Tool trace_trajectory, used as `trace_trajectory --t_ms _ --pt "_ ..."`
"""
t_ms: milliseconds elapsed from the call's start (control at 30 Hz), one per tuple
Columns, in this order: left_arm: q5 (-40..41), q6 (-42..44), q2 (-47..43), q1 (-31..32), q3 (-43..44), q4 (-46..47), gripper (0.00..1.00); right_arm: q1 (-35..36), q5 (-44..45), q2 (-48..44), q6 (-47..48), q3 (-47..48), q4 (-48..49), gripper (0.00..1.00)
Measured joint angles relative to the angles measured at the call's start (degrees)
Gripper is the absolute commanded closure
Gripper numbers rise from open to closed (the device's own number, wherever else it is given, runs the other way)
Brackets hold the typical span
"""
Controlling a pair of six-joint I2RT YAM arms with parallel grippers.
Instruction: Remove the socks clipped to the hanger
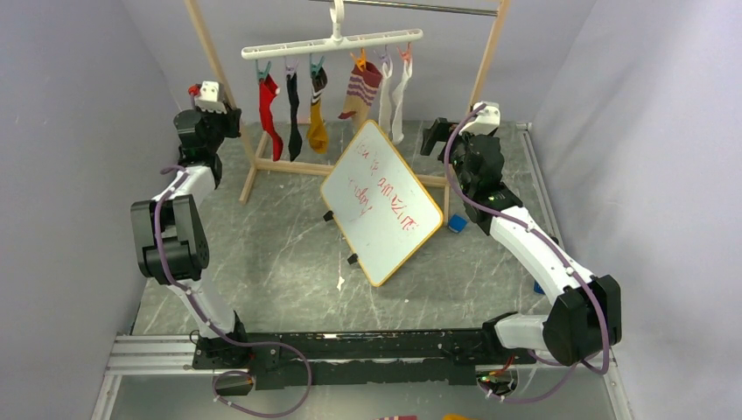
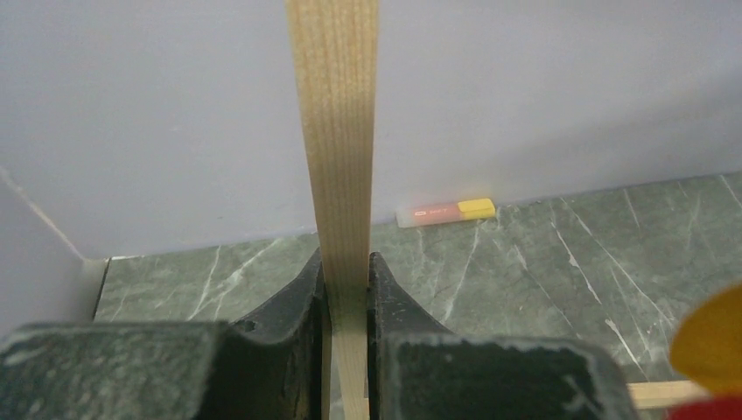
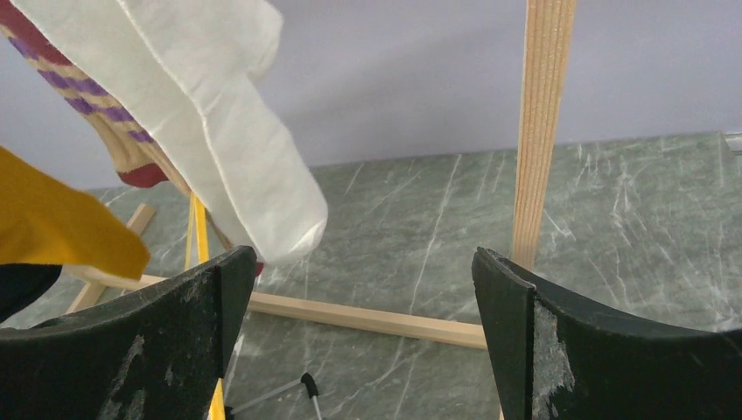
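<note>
Wood in the left gripper [image 2: 347, 271]: it's clenched on the left upright [image 2: 337, 131] of the wooden rack [image 1: 486, 52], with both fingers [image 2: 293, 302] pressed flat against the post's sides. In the top view that grip sits around mid-height on the post. The right gripper [image 3: 363, 262] is released, jaws spread wide with only air between them. It hovers in front of the rack's bottom rail [image 3: 367, 317], with the right upright [image 3: 542, 122] just past its right finger. The toe of a white sock [image 3: 254, 175] hangs just above its left finger; can't tell if they touch. The hanger [image 1: 332, 42] is a white plastic bar hooked on the metal rod [image 1: 420, 9] across the top of the rack, roughly level. All six socks are clipped to it and hang free. Left to right: red sock [image 1: 269, 118], black sock [image 1: 294, 118], mustard sock [image 1: 318, 122], maroon-and-cream striped sock [image 1: 360, 92], then two long white ones [image 1: 386, 101] side by side. A yellow-framed whiteboard [image 1: 381, 201] with red writing stands tilted on the table [image 1: 280, 254] in front of the rack, between the two arms. A small blue block [image 1: 456, 224] sits just beside its right corner. In the left wrist view a small white-and-yellow bar [image 2: 444, 211] lies on the table against the back wall.
</note>
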State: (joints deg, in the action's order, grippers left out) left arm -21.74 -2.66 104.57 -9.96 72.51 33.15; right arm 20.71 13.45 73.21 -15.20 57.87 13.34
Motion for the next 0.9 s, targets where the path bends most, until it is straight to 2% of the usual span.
trace_trajectory --t_ms 500,700,900 --pt "16.7 -3.0 -7.1 0.7 -8.4 0.9 0.95 0.0 -2.1 0.0 -0.6 -0.2 0.0 0.01" --pt "26.2 -3.6 -9.1 0.9 -9.3 -1.7 0.95 0.0 -3.3 0.0 -1.1 -0.3 0.0 0.01" --pt "30.4 -3.9 -11.6 0.9 -10.7 -4.2 0.95 0.1 -4.0 0.0 -2.0 -0.7 0.3 0.01"
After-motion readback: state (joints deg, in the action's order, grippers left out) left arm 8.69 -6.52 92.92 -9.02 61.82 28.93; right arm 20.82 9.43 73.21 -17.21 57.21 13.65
